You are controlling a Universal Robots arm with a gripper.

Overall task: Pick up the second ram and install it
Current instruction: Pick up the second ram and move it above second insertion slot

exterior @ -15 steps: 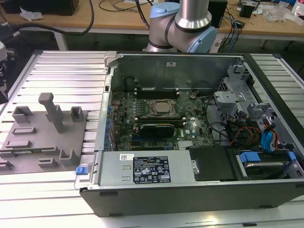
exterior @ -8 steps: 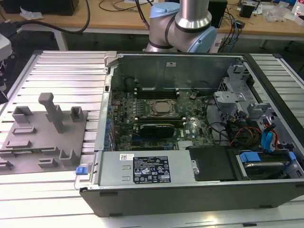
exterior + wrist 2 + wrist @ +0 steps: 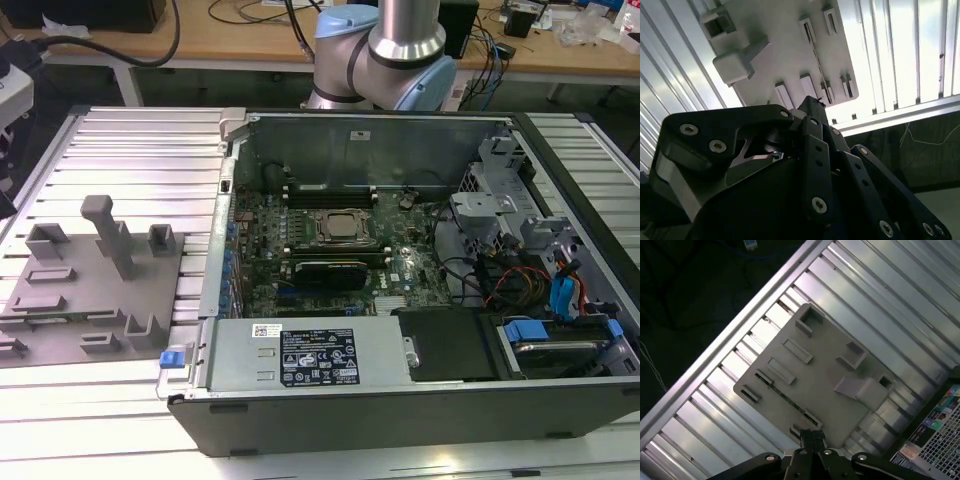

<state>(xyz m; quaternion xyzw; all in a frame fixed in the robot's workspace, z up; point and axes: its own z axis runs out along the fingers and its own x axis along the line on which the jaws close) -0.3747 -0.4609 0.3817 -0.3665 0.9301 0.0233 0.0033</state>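
Note:
In both wrist views my gripper (image 3: pixel 812 436) (image 3: pixel 812 102) hangs above a grey fixture plate (image 3: pixel 815 385) (image 3: pixel 780 50), near one of its edges. Its fingertips are closed together and I see nothing between them. A thin dark strip (image 3: pixel 785 396) (image 3: pixel 821 70) runs along a slot in the plate; I cannot tell whether it is the second ram. In the exterior view the plate (image 3: pixel 90 300) lies at the left, beside the open computer case (image 3: pixel 400 400). The motherboard (image 3: pixel 330 240) inside has long black sockets (image 3: pixel 330 188) with white end clips on both sides of the processor.
The plate carries a tall grey post (image 3: pixel 105 235) and several small holders. It rests on a ribbed aluminium table (image 3: pixel 130 150). Inside the case are a power supply (image 3: pixel 310 355), loose cables (image 3: pixel 510 275) and a drive bay (image 3: pixel 560 335). The arm's base (image 3: pixel 385 60) stands behind the case.

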